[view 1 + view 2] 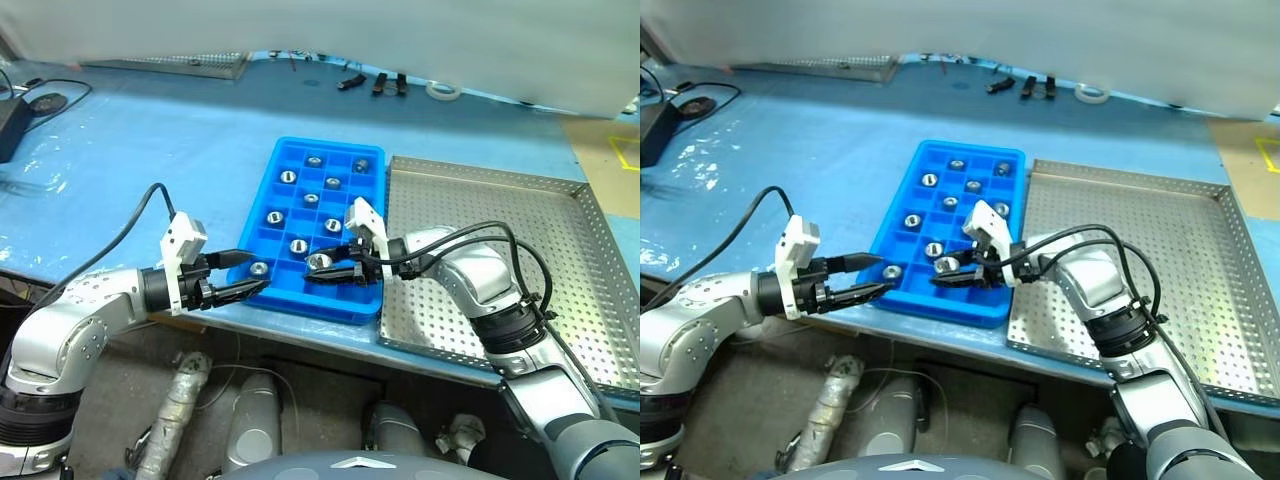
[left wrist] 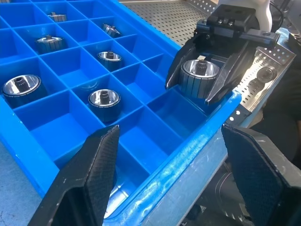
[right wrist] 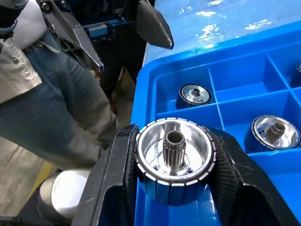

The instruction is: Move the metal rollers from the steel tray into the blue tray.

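A metal roller (image 3: 175,161) is gripped by the right gripper (image 1: 335,270) over the blue tray's (image 1: 283,156) near edge; the left gripper (image 1: 243,273) is held open beside its near-left corner

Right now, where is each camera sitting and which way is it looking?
Left eye: on the head, looking down at the blue tray and steel tray; both arms show.
Right eye: beside it, same scene.
Left wrist: looks along the open left end effector into the tray.
Right wrist: looks along the right end effector, shut on a roller.
Both wrist views share that held roller.
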Tool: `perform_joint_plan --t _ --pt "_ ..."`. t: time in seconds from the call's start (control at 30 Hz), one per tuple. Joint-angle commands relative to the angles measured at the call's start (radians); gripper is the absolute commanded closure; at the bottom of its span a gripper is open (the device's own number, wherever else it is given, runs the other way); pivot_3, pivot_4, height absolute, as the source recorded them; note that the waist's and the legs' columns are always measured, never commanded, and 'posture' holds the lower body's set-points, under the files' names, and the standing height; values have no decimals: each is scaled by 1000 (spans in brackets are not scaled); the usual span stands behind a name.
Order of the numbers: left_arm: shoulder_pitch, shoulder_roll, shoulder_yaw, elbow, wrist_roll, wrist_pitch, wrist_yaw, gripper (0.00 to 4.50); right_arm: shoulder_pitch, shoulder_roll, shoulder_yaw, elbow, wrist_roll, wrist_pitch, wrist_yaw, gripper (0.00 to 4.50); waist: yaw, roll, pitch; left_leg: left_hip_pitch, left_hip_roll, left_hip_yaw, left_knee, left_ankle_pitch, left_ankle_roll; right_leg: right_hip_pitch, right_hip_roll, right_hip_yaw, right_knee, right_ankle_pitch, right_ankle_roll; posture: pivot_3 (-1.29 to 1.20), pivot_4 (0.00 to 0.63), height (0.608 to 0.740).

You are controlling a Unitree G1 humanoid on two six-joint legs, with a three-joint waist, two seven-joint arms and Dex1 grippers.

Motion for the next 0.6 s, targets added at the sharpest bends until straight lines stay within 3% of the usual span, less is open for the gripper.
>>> perform_joint_plan --t 0.03,0.23,0.37,0.6 --pt "-10 11 19 -23 -24 -3 7 830 -9 -4 1 -5 3 -19 16 2079 1 0 0 0 0 0 0 0 0 0 0 0 0 0 0 270 150 740" --pt "-69 16 -13 26 -18 -13 -12 830 -3 1 -11 2 -56 -57 -59 247 1 0 0 0 0 0 0 2 -3 0 0 0 1 0 0 219 150 740" --pt "-134 3 -60 79 -2 -31 -36 830 6 -18 -54 -48 -55 -53 -99 247 -2 0 0 0 0 0 0 3 -4 0 0 0 2 0 0 154 150 740" --pt "-305 -86 -172 208 27 -67 -85 830 99 -127 -253 -203 30 34 -155 247 -11 -2 -1 0 -1 0 3 3 -5 1 0 0 3 0 0 -20 150 740"
